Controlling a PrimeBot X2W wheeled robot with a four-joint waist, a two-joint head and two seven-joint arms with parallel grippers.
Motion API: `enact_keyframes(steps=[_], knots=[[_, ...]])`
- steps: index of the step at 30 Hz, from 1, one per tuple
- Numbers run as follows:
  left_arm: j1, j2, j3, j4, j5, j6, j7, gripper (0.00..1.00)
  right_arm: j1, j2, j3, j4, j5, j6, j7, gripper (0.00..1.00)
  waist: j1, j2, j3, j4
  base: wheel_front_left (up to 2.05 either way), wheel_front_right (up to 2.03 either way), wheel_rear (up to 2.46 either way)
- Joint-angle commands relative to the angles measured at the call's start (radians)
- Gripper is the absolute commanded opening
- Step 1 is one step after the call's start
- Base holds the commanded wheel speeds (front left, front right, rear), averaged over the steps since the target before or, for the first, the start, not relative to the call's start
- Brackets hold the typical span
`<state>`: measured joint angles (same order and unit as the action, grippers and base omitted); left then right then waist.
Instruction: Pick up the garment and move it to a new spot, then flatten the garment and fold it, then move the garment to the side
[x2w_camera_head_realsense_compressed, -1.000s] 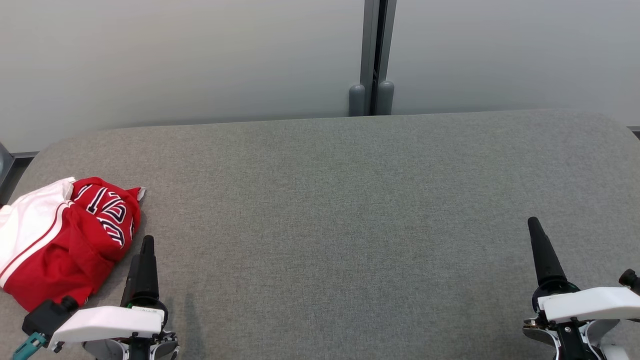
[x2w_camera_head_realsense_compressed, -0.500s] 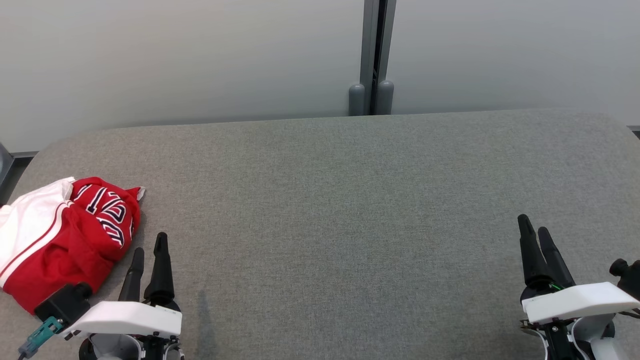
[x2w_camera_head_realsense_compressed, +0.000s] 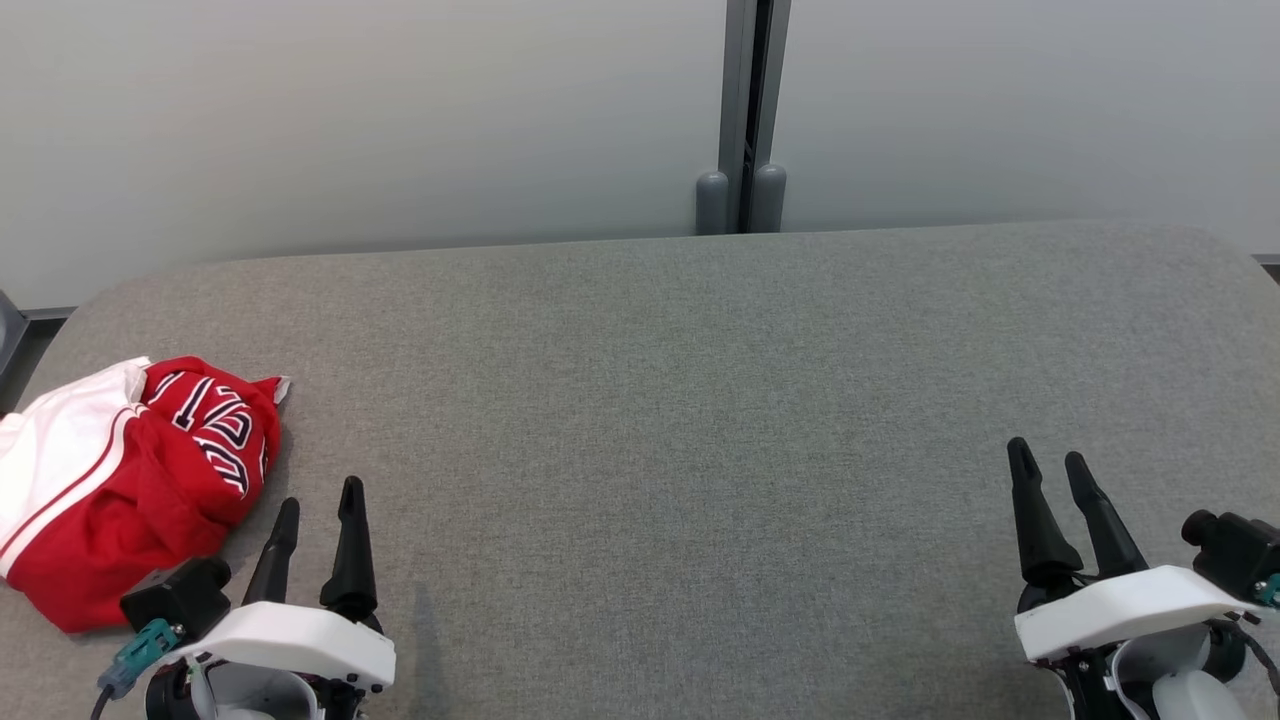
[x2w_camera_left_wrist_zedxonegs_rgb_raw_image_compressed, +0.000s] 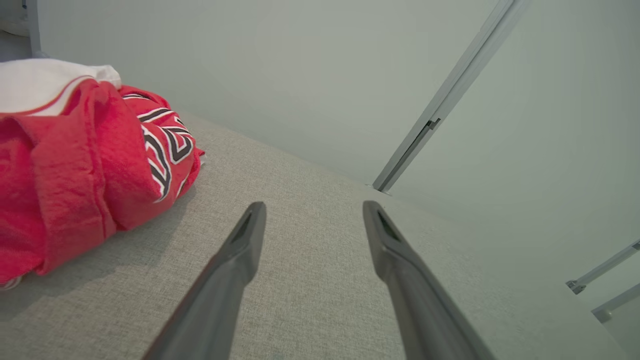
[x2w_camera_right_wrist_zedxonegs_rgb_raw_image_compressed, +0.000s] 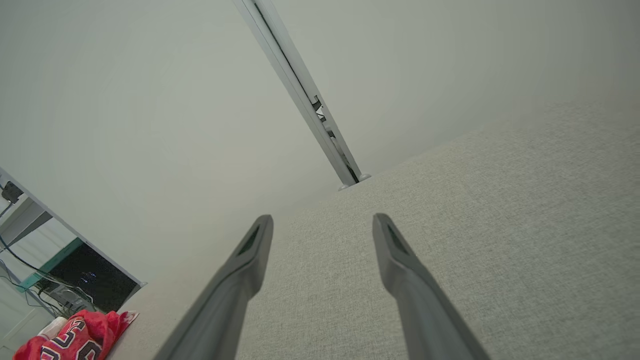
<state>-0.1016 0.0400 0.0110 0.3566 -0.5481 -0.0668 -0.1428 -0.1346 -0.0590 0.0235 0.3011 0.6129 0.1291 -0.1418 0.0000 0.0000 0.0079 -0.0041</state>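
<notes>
Pale grey wall panels (x2w_camera_head_realsense_compressed: 350, 120) fill the back of the head view, joined by a vertical metal post (x2w_camera_head_realsense_compressed: 745, 100) that comes down to the far edge of the desk (x2w_camera_head_realsense_compressed: 640, 400). The desk is broad, covered in grey woven cloth, with rounded far corners. The garment (x2w_camera_head_realsense_compressed: 120, 490) lies bunched in a loose heap at the desk's left end, close to the near edge and partly cut off by the left border of the head view. It is red with a white panel edged by a thin red stripe, and has dark lettering outlined in white. Its long axis runs on a slant, from the plain red bulk at the near left up to the lettered end, which points away from the robot and toward the desk's middle. The white panel lies along the far-left side of the heap. The left claw (x2w_camera_head_realsense_compressed: 319, 495) hovers just beside the garment's near right edge, apart from the cloth, released and holding nothing, with its two dark fingers (x2w_camera_left_wrist_zedxonegs_rgb_raw_image_compressed: 240, 250) spread and pointing toward the wall. The right claw (x2w_camera_head_realsense_compressed: 1047, 452) sits well apart at the desk's right end, also released and empty, over bare cloth. A small teal connector (x2w_camera_head_realsense_compressed: 138, 648) sticks out beside the left wrist's black camera block.
</notes>
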Motion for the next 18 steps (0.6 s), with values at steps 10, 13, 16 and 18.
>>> enact_keyframes(steps=[10, 13, 16, 18], knots=[[-0.032, 0.008, -0.017, 0.007, 0.149, 0.044, -0.031, 1.00, -0.027, 0.001, -0.020, 0.002, -0.157, 0.002, -0.033, 1.00, 0.0000, 0.0000, -0.004, 0.001, 0.00, 0.00, 0.00], [-0.034, 0.009, -0.022, 0.009, 0.181, 0.052, -0.038, 1.00, -0.028, 0.003, -0.025, 0.005, -0.190, 0.002, -0.041, 1.00, 0.0000, 0.0000, -0.004, 0.002, 0.00, 0.00, 0.00], [-0.035, 0.009, -0.025, 0.012, 0.207, 0.061, -0.045, 1.00, -0.029, 0.004, -0.030, 0.006, -0.221, 0.002, -0.048, 1.00, 0.0000, 0.0000, -0.005, 0.004, 0.00, 0.00, 0.00], [-0.036, 0.009, -0.026, 0.014, 0.225, 0.064, -0.050, 1.00, -0.029, 0.005, -0.031, 0.007, -0.242, 0.002, -0.051, 1.00, 0.0000, 0.0000, -0.004, 0.004, 0.00, 0.00, 0.00]])
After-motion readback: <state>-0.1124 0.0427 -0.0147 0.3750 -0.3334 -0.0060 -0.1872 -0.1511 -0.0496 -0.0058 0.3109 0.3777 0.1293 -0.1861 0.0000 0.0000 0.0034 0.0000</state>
